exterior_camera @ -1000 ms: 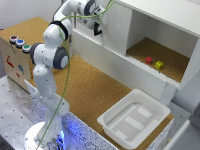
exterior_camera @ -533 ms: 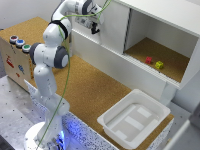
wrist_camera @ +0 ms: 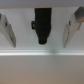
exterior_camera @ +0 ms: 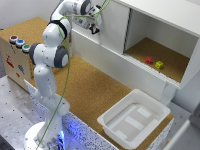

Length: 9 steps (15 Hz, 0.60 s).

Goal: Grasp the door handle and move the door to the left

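A: What stood at the exterior view's left?

B: A cork-faced box point(exterior_camera: 14, 62) with coloured buttons point(exterior_camera: 19, 42) on its top. Beside it rose the white arm point(exterior_camera: 49, 55), its base on a perforated metal plate point(exterior_camera: 12, 110), with a green cable point(exterior_camera: 67, 65) hanging down along it.

A: And further right?

B: Cork covered the bench point(exterior_camera: 90, 87). The arm reached up and back to the white cabinet point(exterior_camera: 165, 45), and the hand point(exterior_camera: 93, 27) sat at the door point(exterior_camera: 114, 25), the tall white panel at the left part of the cabinet's front. Right of the door the cabinet was open, with a small red block point(exterior_camera: 148, 60) and a yellow-green block point(exterior_camera: 159, 64) on its cork floor. A shallow white tray point(exterior_camera: 135, 117) lay on the bench near the right edge, well apart from the hand.

A: How was the hand set?

B: In the wrist view its two fingers point(wrist_camera: 7, 27) stood apart, one on each side of the dark door handle point(wrist_camera: 43, 25), not touching it. Nothing stood between hand and handle.
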Available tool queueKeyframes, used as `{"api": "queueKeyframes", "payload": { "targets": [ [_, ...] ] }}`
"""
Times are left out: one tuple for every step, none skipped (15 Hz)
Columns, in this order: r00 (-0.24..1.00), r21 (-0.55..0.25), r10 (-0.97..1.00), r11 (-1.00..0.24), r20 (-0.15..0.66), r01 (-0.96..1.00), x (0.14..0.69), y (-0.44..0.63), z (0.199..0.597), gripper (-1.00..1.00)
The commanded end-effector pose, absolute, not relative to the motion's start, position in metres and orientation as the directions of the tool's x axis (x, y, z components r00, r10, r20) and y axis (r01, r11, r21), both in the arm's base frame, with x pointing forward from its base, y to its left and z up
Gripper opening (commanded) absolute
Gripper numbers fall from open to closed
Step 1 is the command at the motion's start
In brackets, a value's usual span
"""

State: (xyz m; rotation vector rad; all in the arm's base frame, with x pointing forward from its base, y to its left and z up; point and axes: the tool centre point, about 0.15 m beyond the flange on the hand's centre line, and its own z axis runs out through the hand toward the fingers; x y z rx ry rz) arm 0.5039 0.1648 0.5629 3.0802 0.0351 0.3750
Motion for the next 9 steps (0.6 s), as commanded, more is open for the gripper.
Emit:
{"api": "queueKeyframes", "payload": {
  "targets": [
    [0.960,0.071,-0.018,-0.997,0.280,-0.040,0.465,0.130,0.544,1.00],
    [0.961,0.055,-0.021,-0.998,0.277,-0.037,0.464,0.120,0.541,1.00],
    [0.962,0.052,-0.027,-0.998,0.271,-0.042,0.463,0.110,0.539,1.00],
    [0.961,0.044,-0.033,-0.998,0.274,-0.047,0.461,0.098,0.539,1.00],
    [0.958,0.041,-0.041,-0.998,0.283,-0.055,0.458,0.083,0.541,1.00],
    [0.957,0.040,-0.047,-0.997,0.286,-0.061,0.455,0.069,0.543,1.00],
    [0.959,0.036,-0.047,-0.998,0.280,-0.059,0.453,0.053,0.543,1.00],
    [0.959,0.032,-0.057,-0.997,0.278,-0.069,0.450,0.037,0.542,1.00],
    [0.964,0.031,-0.051,-0.998,0.262,-0.061,0.449,0.023,0.540,1.00]
  ]
}}
